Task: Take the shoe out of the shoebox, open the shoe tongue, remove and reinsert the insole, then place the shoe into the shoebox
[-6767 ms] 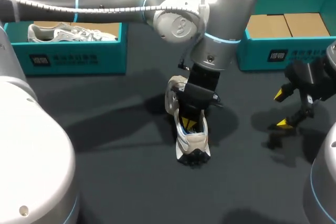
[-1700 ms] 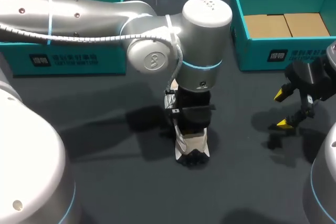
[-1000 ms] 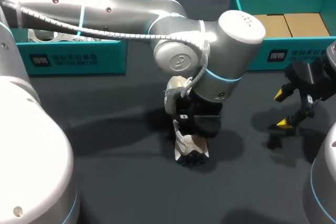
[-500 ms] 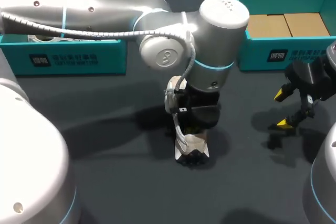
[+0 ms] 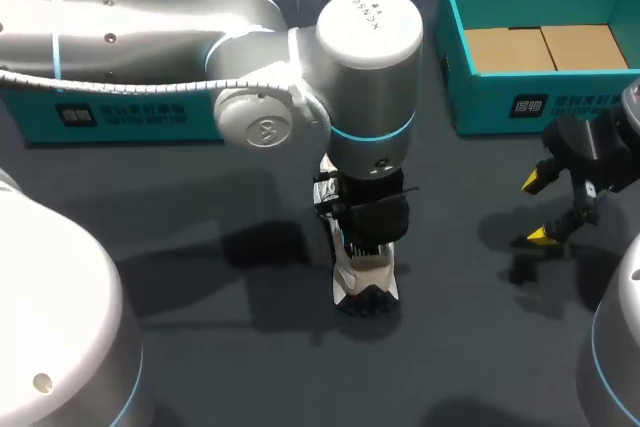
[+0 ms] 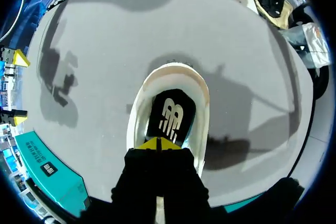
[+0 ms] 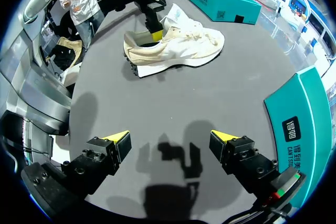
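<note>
So the shoe [image 5: 365, 285] is already out of its box and sitting upright on the tabletop [image 5: 230, 367], between the left shoebox [image 5: 140, 112] and the right shoebox [image 5: 480, 97], well apart from both. That first step is looking done to me.

My left hand [image 6: 157, 143] is reaching straight down into the shoe's opening, with its tips pinched narrow and almost touching each other. I can't tell whether they're actually gripping anything in there, since the arm is blocking the overhead look. The insole [image 6: 170, 114] is lying flat inside the shoe, so I'm guessing we're somewhere in the tongue-and-insole part. I honestly can't say whether the pull-out-and-put-back is done or yet to come.

My right hand [image 7: 170, 139] is hanging off to the side over bare tabletop, spread wide and holding nothing.

What's definitely remaining is getting the shoe into a shoebox. The right shoebox is showing a bare cardboard floor, so I'm betting on that one.
</note>
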`<state>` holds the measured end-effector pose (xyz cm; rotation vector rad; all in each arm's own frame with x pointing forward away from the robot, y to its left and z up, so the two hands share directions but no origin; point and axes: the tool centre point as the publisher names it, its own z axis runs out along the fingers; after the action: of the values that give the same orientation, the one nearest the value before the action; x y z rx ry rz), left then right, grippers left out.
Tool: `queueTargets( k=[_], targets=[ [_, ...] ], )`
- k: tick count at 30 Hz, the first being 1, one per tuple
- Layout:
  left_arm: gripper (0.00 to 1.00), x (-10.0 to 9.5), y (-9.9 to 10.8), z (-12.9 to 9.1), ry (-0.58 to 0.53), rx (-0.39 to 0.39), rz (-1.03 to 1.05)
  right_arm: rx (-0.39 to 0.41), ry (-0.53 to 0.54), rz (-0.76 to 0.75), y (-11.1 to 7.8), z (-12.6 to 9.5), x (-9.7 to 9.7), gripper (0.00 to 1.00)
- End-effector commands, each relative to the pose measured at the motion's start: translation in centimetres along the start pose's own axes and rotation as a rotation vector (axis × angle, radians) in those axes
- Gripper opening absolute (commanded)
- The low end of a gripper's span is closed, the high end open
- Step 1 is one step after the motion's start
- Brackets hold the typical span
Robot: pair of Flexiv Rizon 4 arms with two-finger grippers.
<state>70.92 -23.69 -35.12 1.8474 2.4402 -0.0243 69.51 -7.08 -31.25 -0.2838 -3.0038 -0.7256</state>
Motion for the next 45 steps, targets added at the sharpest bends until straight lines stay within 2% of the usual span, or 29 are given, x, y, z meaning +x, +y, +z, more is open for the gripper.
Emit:
queueTargets(
  k=[1,7,9,13,21,27,31,39,45],
  targets=[
    [0.11,0.3,0.1,0.1,-0.012,-0.010,-0.004,0.001,-0.002,0.000,0.0,0.0,0.2,1.00],
    [0.28,0.0,0.7,0.0,0.029,-0.011,0.001,0.001,-0.002,0.000,0.0,0.0,0.2,1.00],
    [0.37,-0.3,1.0,0.1,0.055,-0.004,0.007,0.001,-0.002,0.000,0.0,0.0,0.2,1.00],
    [0.44,-0.6,1.3,0.3,0.073,-0.002,0.006,0.001,-0.002,0.000,0.0,0.0,0.2,1.00],
    [0.53,-0.8,1.4,0.0,0.086,0.010,0.027,0.001,-0.002,0.000,0.0,0.0,0.2,1.00],
    [0.65,-0.1,0.6,-0.1,0.077,0.012,0.063,0.001,-0.002,0.000,0.0,0.0,0.2,1.00],
    [0.69,0.0,0.4,-0.1,0.075,0.007,0.072,0.001,-0.002,0.000,0.0,0.0,0.2,1.00],
    [0.77,-0.4,1.1,-0.3,0.079,0.008,0.058,0.001,-0.002,0.000,0.0,0.0,0.2,1.00],
    [0.87,-1.0,2.1,-0.5,0.104,0.064,0.059,0.001,-0.002,0.000,0.0,0.0,0.2,1.00]
  ],
)
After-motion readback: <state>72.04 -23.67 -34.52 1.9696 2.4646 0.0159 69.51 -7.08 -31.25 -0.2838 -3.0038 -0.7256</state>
